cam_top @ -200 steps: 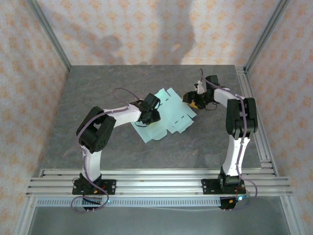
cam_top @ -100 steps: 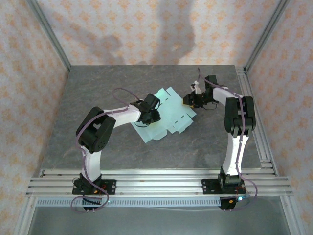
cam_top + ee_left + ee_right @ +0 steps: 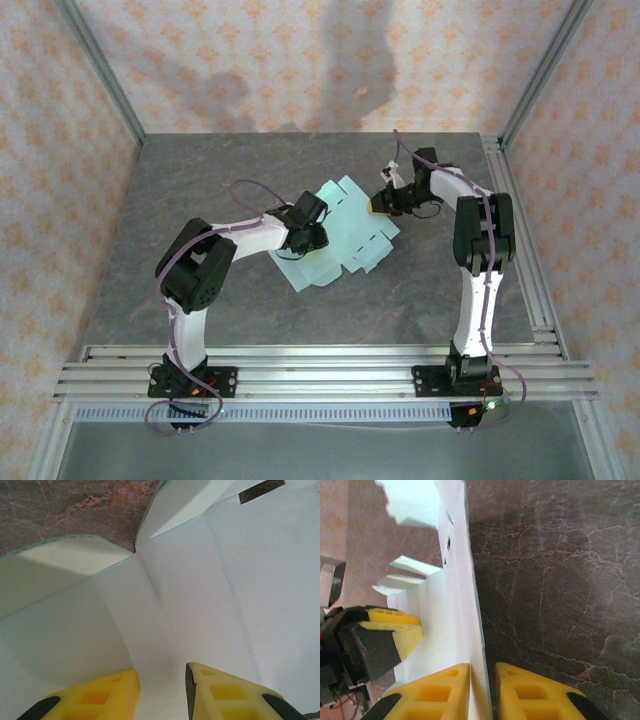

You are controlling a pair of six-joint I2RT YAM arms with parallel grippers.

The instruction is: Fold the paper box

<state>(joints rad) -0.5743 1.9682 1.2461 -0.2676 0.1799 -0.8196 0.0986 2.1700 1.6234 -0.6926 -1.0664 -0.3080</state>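
Right fingers (image 3: 436, 691) pinch the paper box (image 3: 451, 607) edge; left fingers (image 3: 100, 696) part-open, seemingly pressing it.

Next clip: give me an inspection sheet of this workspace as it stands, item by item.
Surface: grey marbled tabletop.
Job's things: pale mint flat die-cut card sheet, lying unfolded, creases and tabs visible.
Clutter: nothing seen.
Grippers: left gripper down on the sheet, jaws apart; right gripper closed on the sheet's right edge.
Cables: purple cable loops arching over each arm.
Surroundings: patterned walls, aluminium frame posts, aluminium rails at the near edge.
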